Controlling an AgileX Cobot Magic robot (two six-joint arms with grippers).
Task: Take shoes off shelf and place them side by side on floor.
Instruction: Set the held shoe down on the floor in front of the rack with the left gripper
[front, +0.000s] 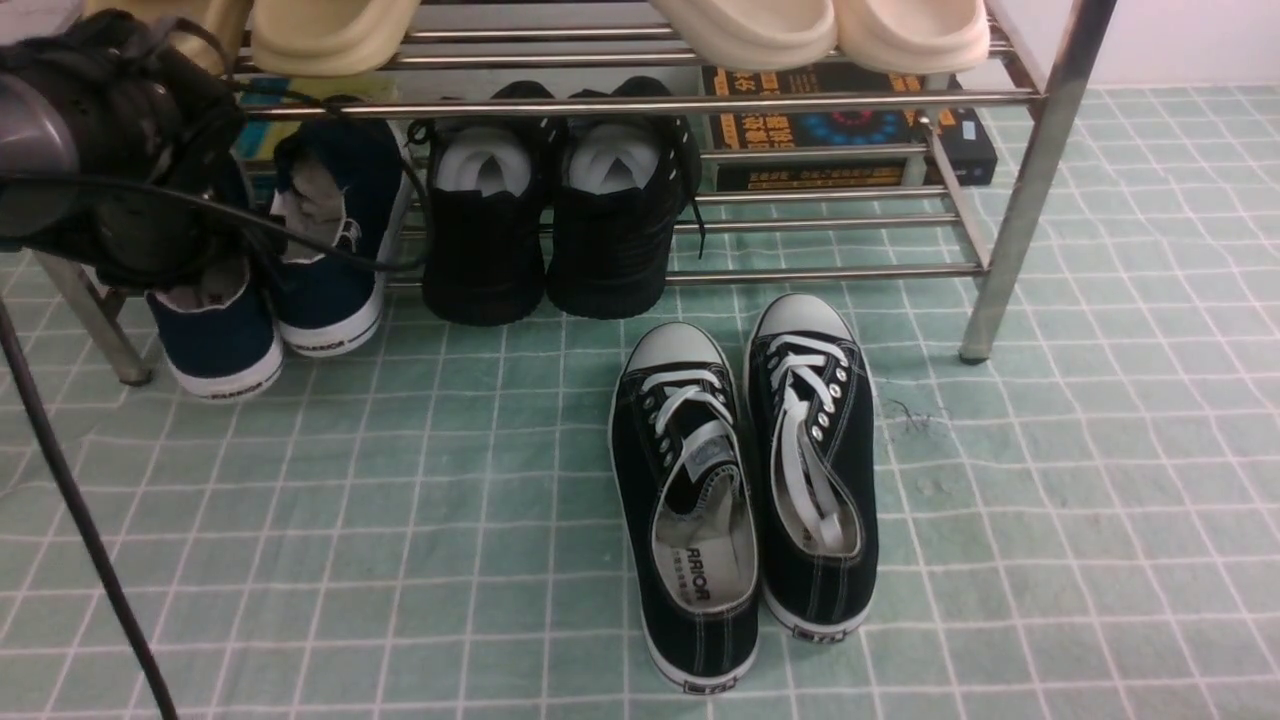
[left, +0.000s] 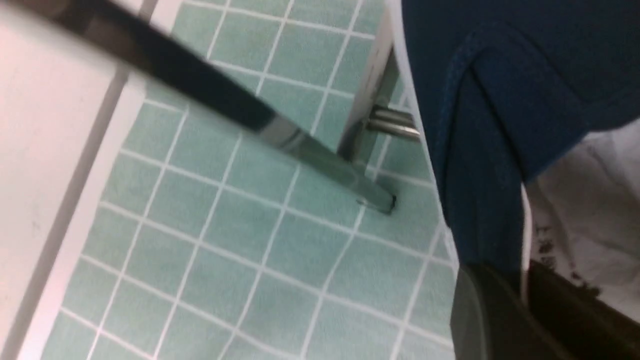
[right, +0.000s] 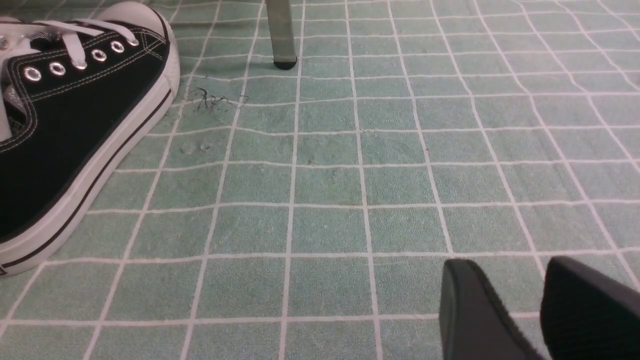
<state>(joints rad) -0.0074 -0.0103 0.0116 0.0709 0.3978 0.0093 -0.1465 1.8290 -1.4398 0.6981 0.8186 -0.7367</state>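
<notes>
We find the left gripper (left: 522, 305) closed narrowly on the collar wall of one navy-blue canvas slip-on shoe (front: 215, 345) with a white rubber sole. Its heel projects past the front rail of the chrome-tube shelf (front: 1030, 190), lower tier. The second navy-blue slip-on (front: 335, 290) sits just beside it. The right gripper (right: 505, 280) hangs low over the pale mint-green gridded floor covering (right: 325, 180). Its fingers are apart and hold nothing. It is near a black lace-up canvas sneaker (right: 60, 125).
</notes>
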